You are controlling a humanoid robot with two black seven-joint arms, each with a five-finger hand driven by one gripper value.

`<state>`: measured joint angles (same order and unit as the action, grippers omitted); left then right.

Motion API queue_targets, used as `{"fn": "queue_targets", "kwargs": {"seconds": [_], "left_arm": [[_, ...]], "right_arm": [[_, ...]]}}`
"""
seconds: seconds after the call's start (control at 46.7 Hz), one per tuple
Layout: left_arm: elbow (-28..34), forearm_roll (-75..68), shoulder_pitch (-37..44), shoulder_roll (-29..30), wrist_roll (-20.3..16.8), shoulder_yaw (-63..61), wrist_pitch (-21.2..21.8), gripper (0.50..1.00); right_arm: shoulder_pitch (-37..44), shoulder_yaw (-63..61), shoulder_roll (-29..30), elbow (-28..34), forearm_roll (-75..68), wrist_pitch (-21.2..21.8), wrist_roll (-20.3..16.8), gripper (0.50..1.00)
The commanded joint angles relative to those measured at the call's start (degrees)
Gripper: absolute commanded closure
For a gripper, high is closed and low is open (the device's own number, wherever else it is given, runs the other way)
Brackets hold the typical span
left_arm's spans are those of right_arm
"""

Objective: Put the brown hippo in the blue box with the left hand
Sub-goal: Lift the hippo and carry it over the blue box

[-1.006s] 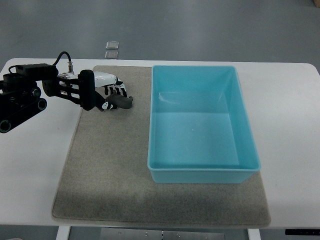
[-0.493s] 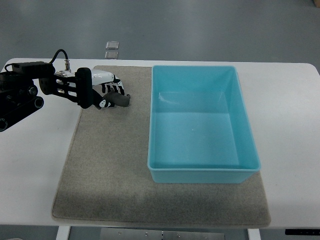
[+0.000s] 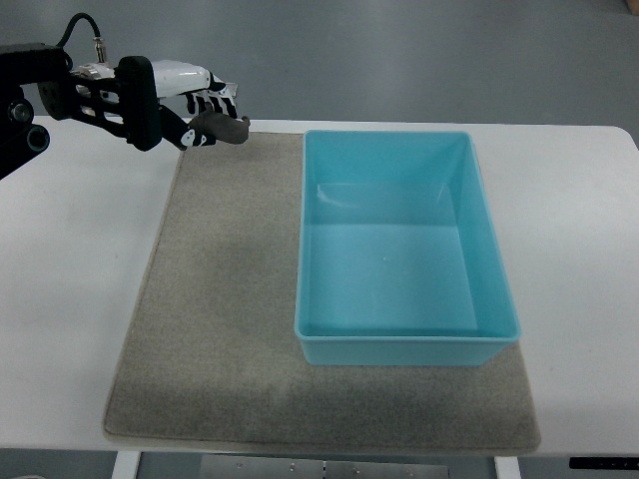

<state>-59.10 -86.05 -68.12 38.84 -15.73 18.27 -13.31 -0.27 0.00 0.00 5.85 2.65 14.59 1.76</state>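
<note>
Brown hippo (image 3: 226,127) gripped in my left hand (image 3: 190,100), raised clear of mat (image 3: 220,329); transfer into empty blue box (image 3: 399,344) pending.

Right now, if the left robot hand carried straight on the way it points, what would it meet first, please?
Probably the far left corner of the box. The left robot hand, holding the hippo, points right; its height is unclear, so it may pass above.

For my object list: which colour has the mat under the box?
Grey-beige, a plain felt-like mat beneath the blue box; the top view shows it.
</note>
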Motion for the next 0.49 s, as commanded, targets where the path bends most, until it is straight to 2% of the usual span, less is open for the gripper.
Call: {"fn": "queue_targets", "kwargs": {"seconds": [0.0, 0.321, 0.471], "left_arm": [[-1.5, 0.0, -1.4, 0.0, 0.0, 0.3, -0.9, 1.000], [-13.7, 0.0, -2.2, -0.4, 0.8, 1.2, -1.9, 1.000], [-16.3, -0.2, -2.3, -3.4, 1.0, 0.9, -2.0, 1.000]], "right_arm": [[0.0, 0.0, 0.0, 0.0, 0.1, 0.0, 0.0, 0.564], [0.0, 0.0, 0.0, 0.0, 0.0, 0.0, 0.0, 0.564], [0.0, 0.0, 0.0, 0.0, 0.0, 0.0, 0.0, 0.564]]}}
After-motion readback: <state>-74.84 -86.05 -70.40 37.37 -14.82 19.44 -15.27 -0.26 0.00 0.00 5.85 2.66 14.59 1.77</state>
